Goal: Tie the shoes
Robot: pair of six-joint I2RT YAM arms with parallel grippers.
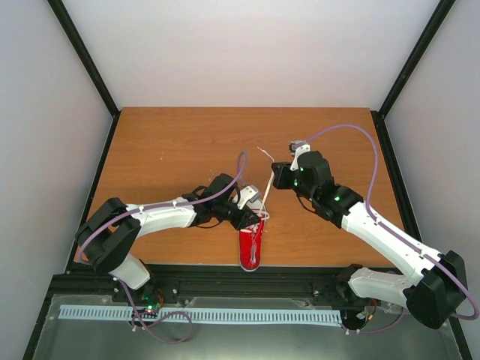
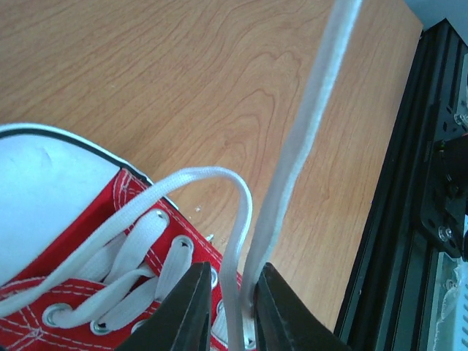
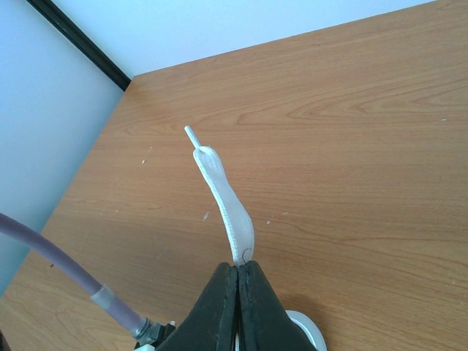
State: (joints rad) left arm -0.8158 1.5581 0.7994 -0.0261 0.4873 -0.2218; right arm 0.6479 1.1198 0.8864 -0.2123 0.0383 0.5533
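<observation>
Likely crossing step: your right gripper [image 3: 239, 269] clamps the lace end [image 3: 223, 194]; left gripper [image 2: 234, 276] narrowly brackets two strands [image 2: 292, 161] (grip unconfirmed). Pinch first.

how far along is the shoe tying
Early. Done: one lace end is lifted clear of the sneaker. In hand: the right gripper is shut on that end, holding it taut, while the left gripper straddles two strands by the eyelets, grip unclear. Left: no knot or bow shows, so crossing, looping and tightening.
</observation>
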